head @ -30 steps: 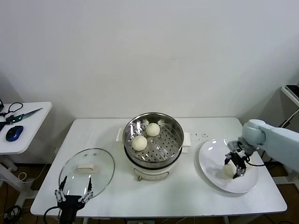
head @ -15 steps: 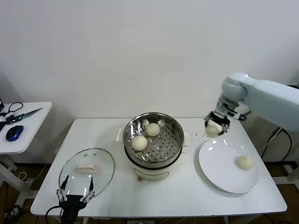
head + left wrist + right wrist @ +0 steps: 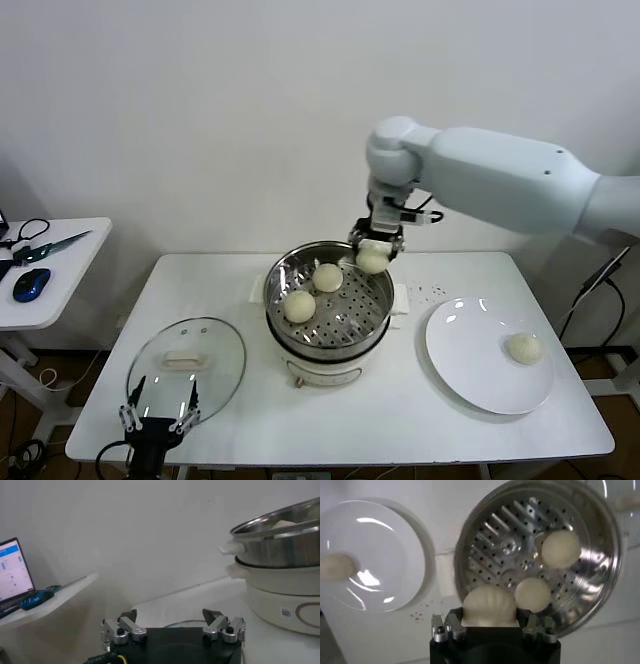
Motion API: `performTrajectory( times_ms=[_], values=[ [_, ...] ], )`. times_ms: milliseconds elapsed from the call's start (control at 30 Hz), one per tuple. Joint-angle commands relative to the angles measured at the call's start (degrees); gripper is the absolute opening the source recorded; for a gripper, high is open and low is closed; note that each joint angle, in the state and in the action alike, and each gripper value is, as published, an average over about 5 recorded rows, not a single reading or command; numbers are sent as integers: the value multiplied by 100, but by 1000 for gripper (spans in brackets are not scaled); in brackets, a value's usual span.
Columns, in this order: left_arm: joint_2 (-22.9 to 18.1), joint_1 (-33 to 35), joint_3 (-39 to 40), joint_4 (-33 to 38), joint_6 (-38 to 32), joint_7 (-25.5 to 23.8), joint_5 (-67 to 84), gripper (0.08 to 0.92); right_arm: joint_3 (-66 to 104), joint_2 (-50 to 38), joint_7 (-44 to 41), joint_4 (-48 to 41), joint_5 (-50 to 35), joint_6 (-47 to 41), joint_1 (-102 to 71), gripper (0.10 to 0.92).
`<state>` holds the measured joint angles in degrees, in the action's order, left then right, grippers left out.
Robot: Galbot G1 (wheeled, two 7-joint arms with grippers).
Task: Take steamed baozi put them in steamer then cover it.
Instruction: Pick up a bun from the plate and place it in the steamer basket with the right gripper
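Observation:
The steel steamer on its white base stands mid-table and holds two cream baozi on its perforated tray. My right gripper is shut on a third baozi and holds it above the steamer's back right rim; it also shows in the right wrist view. A fourth baozi lies on the white plate. The glass cover lies flat on the table at front left. My left gripper is open and empty, parked at the table's front edge by the cover.
A side table at the far left carries a blue mouse and scissors. The wall stands close behind the table. My right arm reaches across above the plate side.
My right gripper lifted a baozi off the plate and carried it up and left, from above the plate to above the steamer's back rim. The left arm has not moved.

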<state>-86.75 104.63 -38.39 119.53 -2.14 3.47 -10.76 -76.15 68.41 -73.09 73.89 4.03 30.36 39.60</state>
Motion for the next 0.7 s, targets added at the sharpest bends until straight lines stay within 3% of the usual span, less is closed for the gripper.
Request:
performTrajectory(
  times_ms=[33, 700],
  values=[
    [7, -1, -6, -33, -10, -1, 25, 823, -106, 894, -34, 28, 29, 220, -384, 696],
    [18, -16, -69, -164, -41, 1, 108, 823, -233, 886, -37, 173, -24, 81, -960, 700]
  ],
)
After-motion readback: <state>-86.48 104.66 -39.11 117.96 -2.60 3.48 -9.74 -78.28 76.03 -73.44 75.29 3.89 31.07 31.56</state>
